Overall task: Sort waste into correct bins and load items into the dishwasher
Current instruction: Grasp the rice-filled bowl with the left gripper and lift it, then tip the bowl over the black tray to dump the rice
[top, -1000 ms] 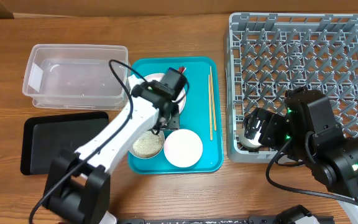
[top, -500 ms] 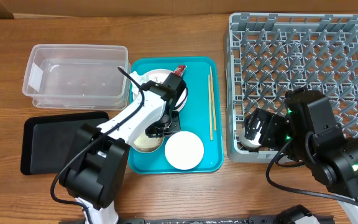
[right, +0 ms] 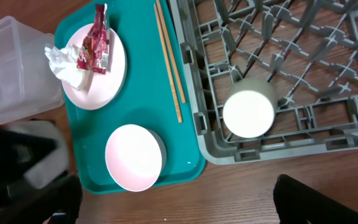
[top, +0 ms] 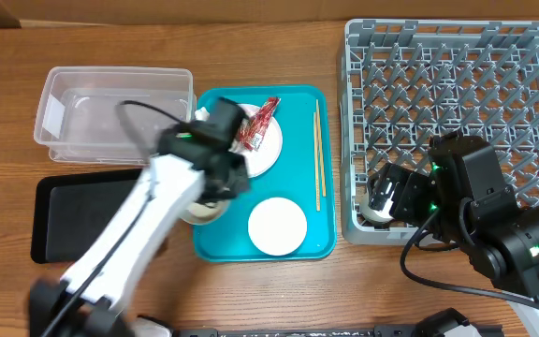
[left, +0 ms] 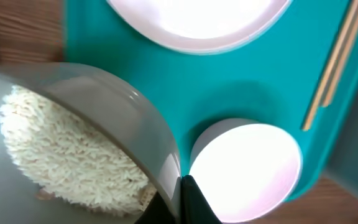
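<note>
My left gripper (left: 180, 188) is shut on the rim of the greyish-white bowl (left: 114, 106), which holds loose rice grains (left: 67, 155) and sits tilted over the teal tray's left edge (top: 202, 208). The pale pink bowl (top: 277, 226) rests on the tray beside it. On the round plate (top: 262, 150) lie the red-and-white wrapper (top: 258, 122) and the crumpled napkin (right: 64, 62). Chopsticks (top: 317, 154) lie along the tray's right side. My right gripper (right: 179, 211) hangs open over the dish rack (top: 457, 56); the white cup (right: 248, 112) stands in the rack's near corner.
The clear tub (top: 115, 112) stands at the back left, with the flat black tray (top: 73, 215) in front of it. The teal tray (top: 298, 103) lies between these and the rack. My left arm (top: 138, 234) crosses above the black tray.
My left gripper closed on the grey bowl's rim and carried it leftward, the arm swinging toward the black tray. The right arm has not moved.
</note>
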